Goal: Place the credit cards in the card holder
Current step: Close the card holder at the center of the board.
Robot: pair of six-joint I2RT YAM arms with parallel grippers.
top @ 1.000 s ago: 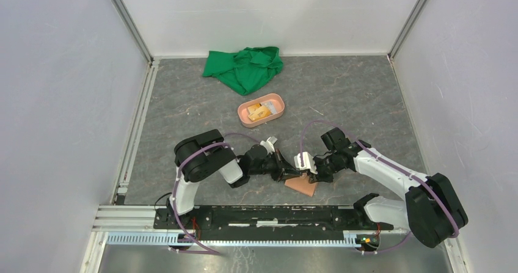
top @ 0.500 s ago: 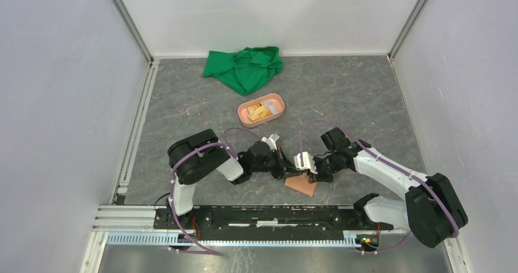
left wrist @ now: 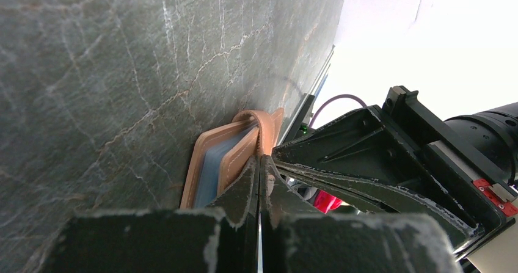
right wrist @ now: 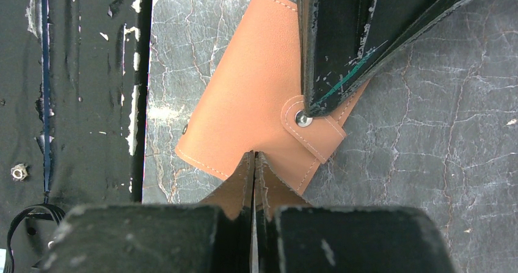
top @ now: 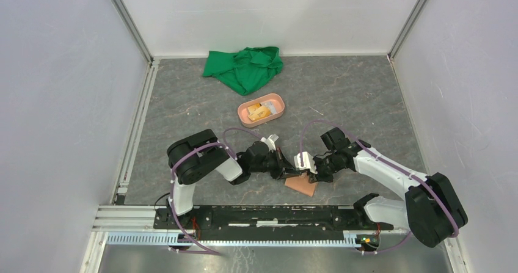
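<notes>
The tan card holder [top: 301, 184] lies folded on the grey table near the front edge, between both grippers. In the right wrist view it [right wrist: 244, 114] is closed, its short tab [right wrist: 314, 129] snapped down. In the left wrist view it [left wrist: 235, 157] shows edge-on, with a light blue card [left wrist: 211, 178] inside. My left gripper [top: 292, 174] is shut, its tips [left wrist: 259, 160] against the tab; its fingers [right wrist: 342, 41] reach in from the top of the right wrist view. My right gripper [top: 310, 176] is shut, its tips [right wrist: 253, 157] over the holder's near edge. No dark cards show.
A salmon-pink oval tray [top: 261, 110] with small orange and white items stands further back. A crumpled green cloth [top: 244, 67] lies at the far wall. The black base rail [right wrist: 73, 90] runs just beside the holder. White walls stand on three sides.
The left arm's elbow has shifted slightly left and its wrist has drawn in a little. Both grippers stay shut at the card holder, which has not moved.
</notes>
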